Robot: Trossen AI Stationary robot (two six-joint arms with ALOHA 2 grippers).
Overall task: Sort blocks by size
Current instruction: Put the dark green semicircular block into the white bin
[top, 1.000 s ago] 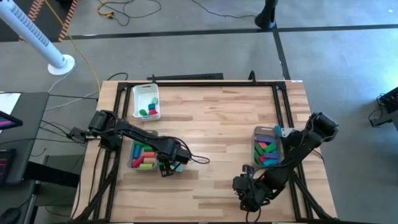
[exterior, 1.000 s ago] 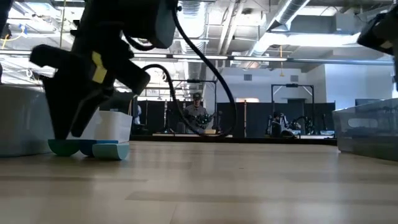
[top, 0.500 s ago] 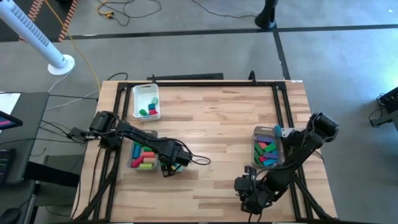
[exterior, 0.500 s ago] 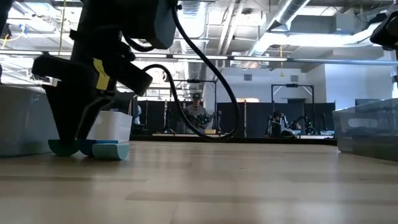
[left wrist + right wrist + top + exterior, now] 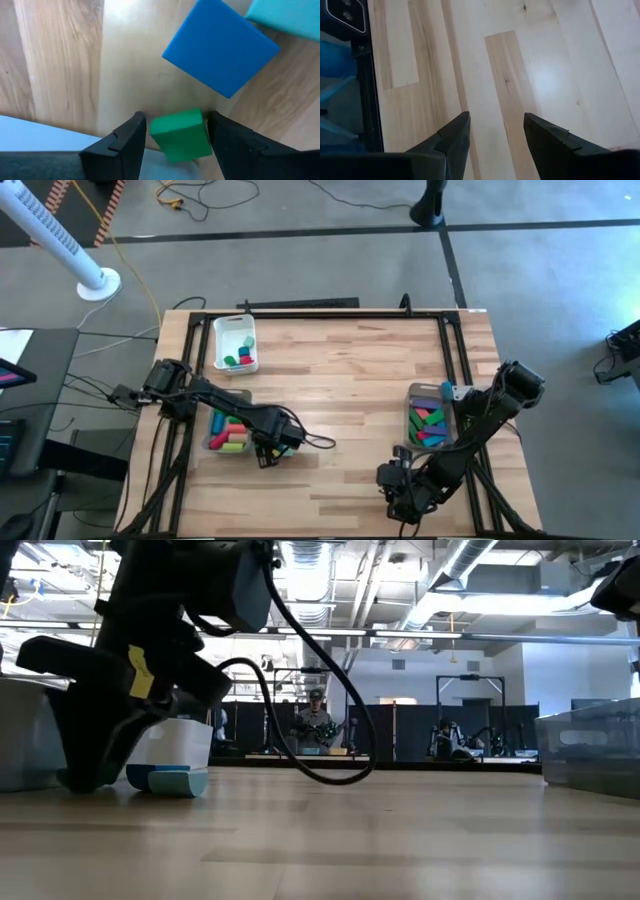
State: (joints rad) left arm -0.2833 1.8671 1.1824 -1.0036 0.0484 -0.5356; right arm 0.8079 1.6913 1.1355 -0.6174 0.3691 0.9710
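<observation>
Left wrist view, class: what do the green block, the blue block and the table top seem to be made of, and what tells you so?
Green block: probably painted wood or plastic; flat, even matte colour, no grain. Blue block: likely the same; uniform matte face, crisp edges. Table top: wood, lightly sealed; visible grain, plank seams, soft sheen.

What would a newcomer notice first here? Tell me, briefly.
Probably the left gripper low on the table beside a clear bin of bright blocks, a small green block between its fingers, a blue block just beyond. Next, the right gripper open over bare wood near the front edge, by a second filled bin.
</observation>
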